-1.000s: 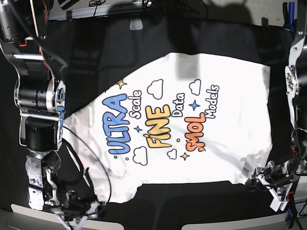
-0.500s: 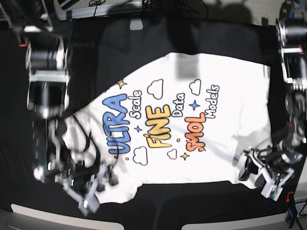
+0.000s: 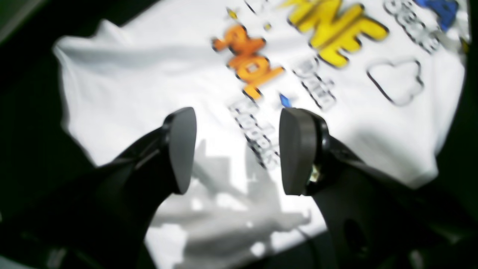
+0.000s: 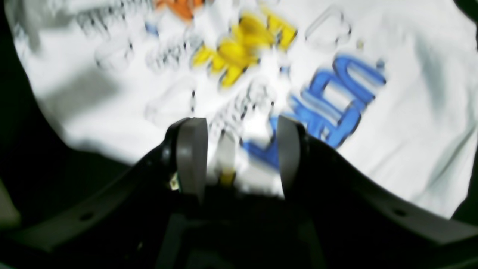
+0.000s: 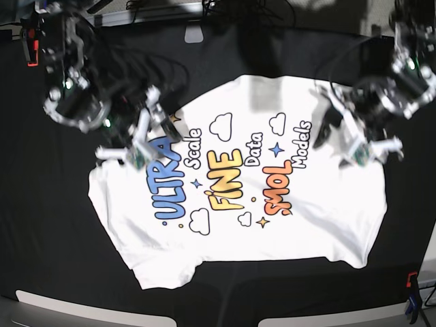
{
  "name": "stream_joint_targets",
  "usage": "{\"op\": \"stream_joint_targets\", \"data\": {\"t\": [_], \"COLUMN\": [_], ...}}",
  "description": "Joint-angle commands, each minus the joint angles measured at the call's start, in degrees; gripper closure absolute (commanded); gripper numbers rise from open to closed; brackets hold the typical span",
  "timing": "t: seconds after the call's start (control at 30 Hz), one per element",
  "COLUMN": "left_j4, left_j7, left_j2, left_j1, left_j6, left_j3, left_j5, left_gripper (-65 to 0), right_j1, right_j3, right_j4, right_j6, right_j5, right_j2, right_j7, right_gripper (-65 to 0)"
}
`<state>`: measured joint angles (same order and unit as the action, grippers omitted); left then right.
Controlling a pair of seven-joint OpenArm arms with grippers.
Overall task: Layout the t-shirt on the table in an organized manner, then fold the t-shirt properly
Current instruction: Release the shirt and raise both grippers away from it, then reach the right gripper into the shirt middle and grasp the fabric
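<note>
1. We are seeing the left gripper [image 3: 237, 151] with its two dark pads [image 3: 293, 151] standing well apart and nothing between them; only the printed cloth is showing through the gap, and the arm is throwing a grey shadow onto it.
2. We are seeing the right gripper [image 4: 235, 157] likewise spread wide, its grey pads [image 4: 191, 157] holding nothing; the blue lettering is lying past them, blurred.
3. In the base view we are finding the left gripper [image 5: 364, 146] hanging over the shirt's edge on the picture's right, near the word "Models", and the right gripper [image 5: 139, 146] over the picture's left edge of the shirt, beside the blue "ULTRA". Neither is touching the cloth; both are blurred.
4. We are seeing the t-shirt [image 5: 327, 197] lying print-up and spread fairly flat in the middle of the table [image 5: 54, 252], its lettering running up the base view.
5. Around it, we are noticing cables [image 5: 146, 8] past the far edge of the table, a small white tag [image 5: 194, 34] on the black cloth near that edge, and a red and blue clamp [image 5: 411, 294] at the near corner on the picture's right.
6. Nothing is lying on the shirt itself.
</note>
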<state>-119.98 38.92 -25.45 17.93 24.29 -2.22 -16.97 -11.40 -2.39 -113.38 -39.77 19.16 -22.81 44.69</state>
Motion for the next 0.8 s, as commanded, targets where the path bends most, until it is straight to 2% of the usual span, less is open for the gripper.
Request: {"op": "stream_joint_targets", "data": {"t": [0.0, 0.1, 0.2, 0.27, 0.33, 0.47, 0.57, 0.77], "left_j4": [-1.09, -1.09, -1.09, -1.09, -1.09, -1.09, -1.09, -1.09], "left_j7": [-1.25, -1.29, -1.7, -1.77, -2.73, -2.73, -2.75, -2.73], "left_j2": [-0.59, -0.59, -0.57, -0.11, 0.24, 1.75, 2.54, 2.89], "left_j1": [1.4, 5.38, 6.56, 6.51, 6.54, 6.54, 6.51, 6.54], "left_j6": [-0.11, -0.11, -0.13, -0.13, -0.15, -0.13, -0.13, -0.13], "left_j3": [-0.31, -0.31, -0.31, -0.31, -0.31, -0.31, -0.31, -0.31], "left_j5": [-0.42, -0.42, -0.44, -0.42, -0.46, -0.46, -0.42, -0.44], "left_gripper": [-32.0, -32.0, -32.0, -32.0, -32.0, -32.0, -32.0, -32.0], "right_j1": [-0.35, -1.49, -1.29, -0.7, 0.61, 4.37, 7.08, 9.64], "right_j3": [-1.29, -8.46, -16.46, -21.53, -25.66, -31.47, -34.4, -39.5], "right_j4": [-1.27, -1.33, -1.31, -1.25, -0.42, 3.69, 7.26, 10.78], "right_j6": [-0.23, -0.23, -0.23, -0.23, 3.65, 5.86, 9.75, 10.19], "right_j5": [-0.2, -8.68, -21.84, -29.55, -34.25, -40.87, -44.78, -44.74], "right_j2": [-2.08, -7.65, -11.93, -13.51, -14.19, -13.86, -12.96, -12.26], "right_j7": [-1.09, -2.21, -9.38, -11.56, -12.72, -16.48, -16.7, -16.26], "right_gripper": [-27.5, -27.5, -27.3, -27.3, -27.3, -27.3, -27.3, -27.3]}}
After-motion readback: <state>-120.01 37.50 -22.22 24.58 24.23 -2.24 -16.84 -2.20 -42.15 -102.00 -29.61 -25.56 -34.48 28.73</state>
